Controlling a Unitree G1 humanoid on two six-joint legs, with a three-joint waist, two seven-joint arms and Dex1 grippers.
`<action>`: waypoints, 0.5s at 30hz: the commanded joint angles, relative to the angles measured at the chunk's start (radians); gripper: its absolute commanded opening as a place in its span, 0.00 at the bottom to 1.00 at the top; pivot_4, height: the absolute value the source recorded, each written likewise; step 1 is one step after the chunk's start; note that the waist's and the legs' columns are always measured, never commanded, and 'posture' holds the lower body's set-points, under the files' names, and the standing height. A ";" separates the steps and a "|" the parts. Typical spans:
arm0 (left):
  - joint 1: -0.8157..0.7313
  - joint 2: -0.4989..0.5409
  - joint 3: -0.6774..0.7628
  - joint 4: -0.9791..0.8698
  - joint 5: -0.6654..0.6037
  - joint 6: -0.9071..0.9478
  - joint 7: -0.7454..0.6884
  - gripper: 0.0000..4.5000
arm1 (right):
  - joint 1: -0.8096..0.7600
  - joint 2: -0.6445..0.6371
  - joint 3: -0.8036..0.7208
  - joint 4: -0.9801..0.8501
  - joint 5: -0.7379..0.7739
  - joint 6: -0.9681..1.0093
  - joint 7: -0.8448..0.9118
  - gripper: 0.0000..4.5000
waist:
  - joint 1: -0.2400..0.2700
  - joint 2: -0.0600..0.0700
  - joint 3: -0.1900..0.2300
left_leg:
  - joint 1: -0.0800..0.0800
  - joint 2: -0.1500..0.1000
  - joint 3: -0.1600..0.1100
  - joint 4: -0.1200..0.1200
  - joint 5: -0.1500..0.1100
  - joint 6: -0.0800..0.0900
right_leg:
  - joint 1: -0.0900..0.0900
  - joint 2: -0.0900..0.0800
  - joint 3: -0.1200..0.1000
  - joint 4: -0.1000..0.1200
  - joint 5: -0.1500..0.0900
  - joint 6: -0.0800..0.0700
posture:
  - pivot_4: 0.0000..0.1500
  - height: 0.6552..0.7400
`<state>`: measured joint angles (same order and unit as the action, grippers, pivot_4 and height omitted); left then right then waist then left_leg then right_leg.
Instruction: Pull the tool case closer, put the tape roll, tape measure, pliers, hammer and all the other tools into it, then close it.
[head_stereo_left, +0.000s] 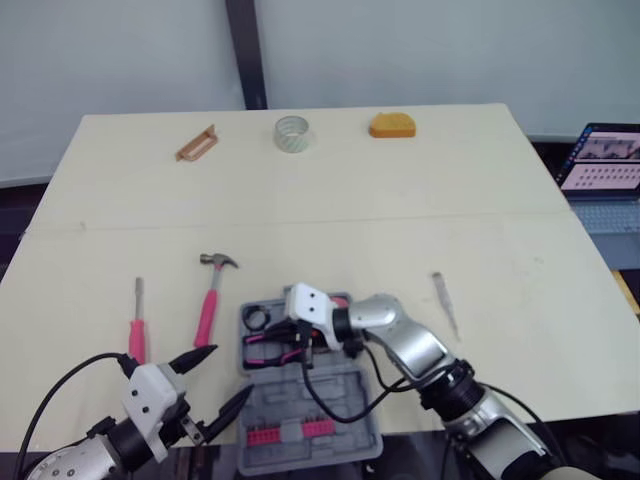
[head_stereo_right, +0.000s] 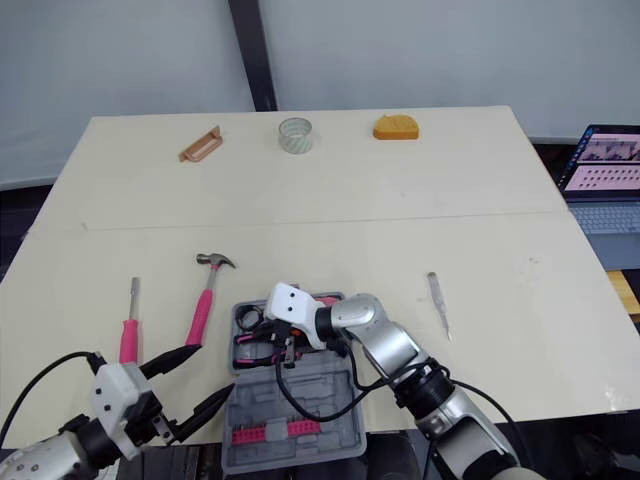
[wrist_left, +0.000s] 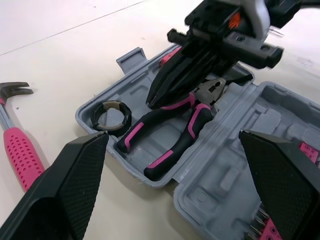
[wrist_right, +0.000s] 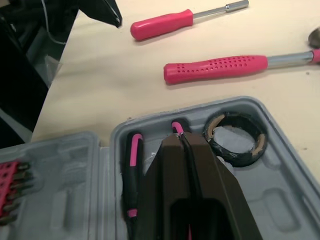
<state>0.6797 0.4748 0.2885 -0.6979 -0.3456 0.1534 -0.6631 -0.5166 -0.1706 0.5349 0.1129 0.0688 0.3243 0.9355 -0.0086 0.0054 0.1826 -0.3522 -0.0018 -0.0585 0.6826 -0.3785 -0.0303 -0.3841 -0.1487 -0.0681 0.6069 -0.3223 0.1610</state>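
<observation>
Lying crosswise in tool case (head_stereo_left: 335, 432), pliers (wrist_left: 196, 124), handles leftward, right claw (wrist_left: 154, 99) together atop, left claw (head_stereo_left: 229, 373) apart

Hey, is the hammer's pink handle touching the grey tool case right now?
Apart. The right wrist view shows a bare strip of table between the hammer handle and the tool case rim; the left eye view shows the same gap.
</observation>
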 joint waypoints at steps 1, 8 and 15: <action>0.012 0.002 0.001 -0.025 0.002 -0.005 0.007 1.00 | -0.002 0.024 -0.022 0.059 -0.003 -0.062 -0.019 0.01 | 0.000 0.000 0.000 | 0.000 0.000 0.000 0.000 0.000 0.000 | 0.000 0.000 0.000 0.000 0.000 0.000 | 1.00 1.00; 0.003 0.008 0.001 -0.025 0.003 -0.003 0.009 1.00 | 0.006 0.023 -0.011 0.156 -0.044 -0.114 -0.030 0.01 | -0.003 0.000 0.000 | 0.000 0.000 0.000 0.000 0.000 0.000 | 0.000 0.000 0.000 0.000 0.000 0.000 | 1.00 1.00; -0.012 0.015 0.004 -0.020 0.002 -0.002 0.011 1.00 | 0.016 -0.028 0.059 0.207 -0.158 -0.168 -0.028 0.01 | -0.008 0.001 -0.003 | 0.001 0.000 0.000 0.000 0.000 0.000 | 0.000 0.000 0.000 0.001 0.000 0.000 | 1.00 1.00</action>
<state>0.6681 0.4836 0.2885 -0.6980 -0.3448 0.1543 -0.6552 -0.5266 -0.1667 0.5571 0.2695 -0.0247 0.1448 0.9159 -0.0164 0.0066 0.1795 -0.3514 -0.0018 -0.0581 0.6824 -0.3785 -0.0304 -0.3841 -0.1488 -0.0676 0.6079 -0.3223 0.1610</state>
